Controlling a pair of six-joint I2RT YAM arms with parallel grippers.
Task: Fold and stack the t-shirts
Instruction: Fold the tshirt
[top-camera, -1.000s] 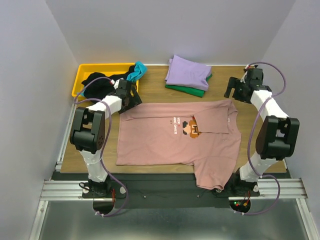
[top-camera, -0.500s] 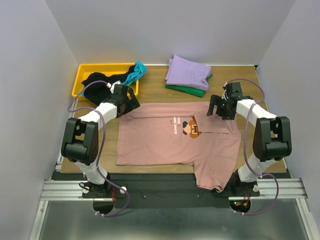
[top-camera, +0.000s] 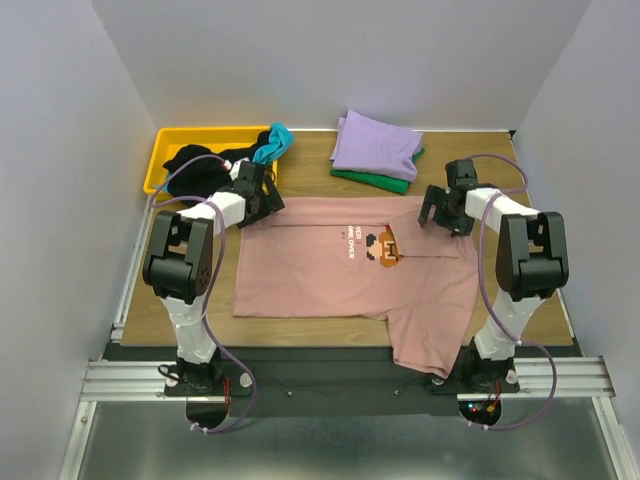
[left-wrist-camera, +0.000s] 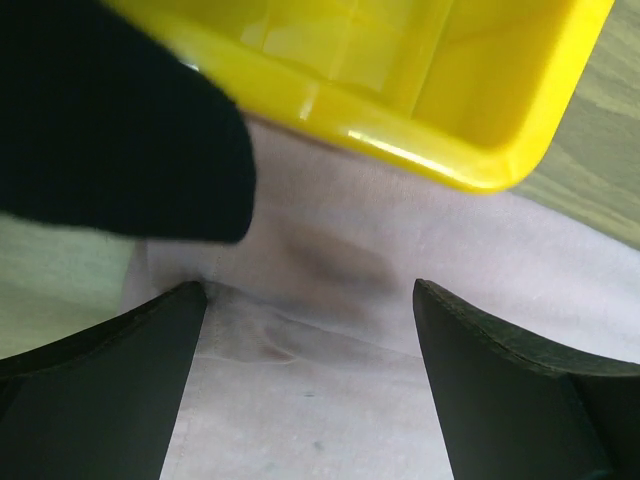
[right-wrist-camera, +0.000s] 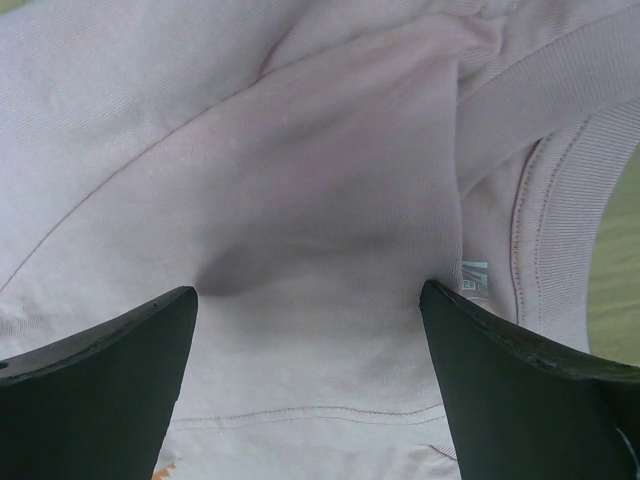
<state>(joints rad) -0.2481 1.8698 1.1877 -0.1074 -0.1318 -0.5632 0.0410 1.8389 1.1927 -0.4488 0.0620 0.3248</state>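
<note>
Wrist views give detail hidden from above. The left gripper (left-wrist-camera: 310, 335) stands with jaws wide apart over the pink tee (top-camera: 340, 265), holding nothing; the bin (top-camera: 160, 152) corner and a black tee (top-camera: 195, 165) sit just ahead of it. The right gripper (right-wrist-camera: 310, 340) is likewise spread wide and empty above pink cloth, beside the ribbed collar (right-wrist-camera: 560, 200).

Only the overhead view shows the pink tee laid flat mid-table, one sleeve hanging over the near edge. Bare table (top-camera: 490, 150) shows at the far right corner.

The bin holds the black tee, and a teal tee (top-camera: 277, 140) drapes over its rim. A lavender tee (top-camera: 375, 143) lies folded on a green tee (top-camera: 380, 182) at the far edge.
</note>
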